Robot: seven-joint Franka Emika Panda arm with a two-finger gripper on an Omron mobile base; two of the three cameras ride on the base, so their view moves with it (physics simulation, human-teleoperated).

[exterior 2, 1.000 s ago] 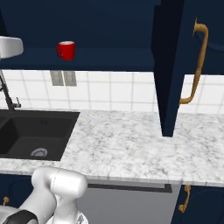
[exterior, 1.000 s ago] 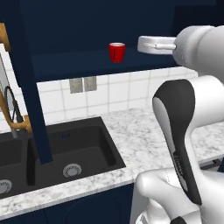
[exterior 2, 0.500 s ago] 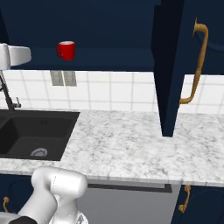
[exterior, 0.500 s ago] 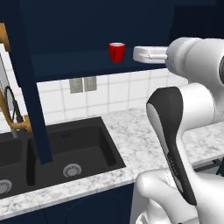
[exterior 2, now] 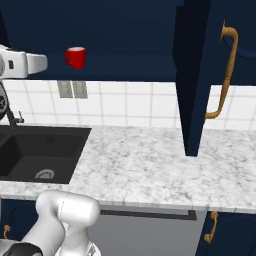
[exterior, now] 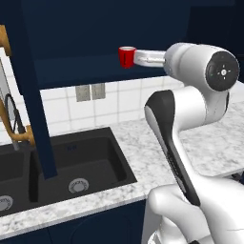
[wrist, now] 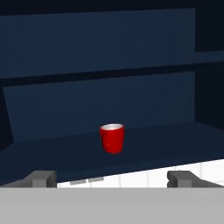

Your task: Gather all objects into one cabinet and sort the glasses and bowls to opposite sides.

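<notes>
Reaching level toward the cabinet | gripper (wrist: 112, 178): fingers spread wide, empty, short of the cup | red cup (wrist: 112, 138): upright on lower shelf (wrist: 175, 140) at 12 o'clock, mouth up, long axis vertical | handling: likely light, rigid, smooth; take mid-wall from both sides

two rear flanks, one hand-level view

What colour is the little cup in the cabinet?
Bright red cup, with a pale inside at the rim; clearest in the hand view.
</notes>
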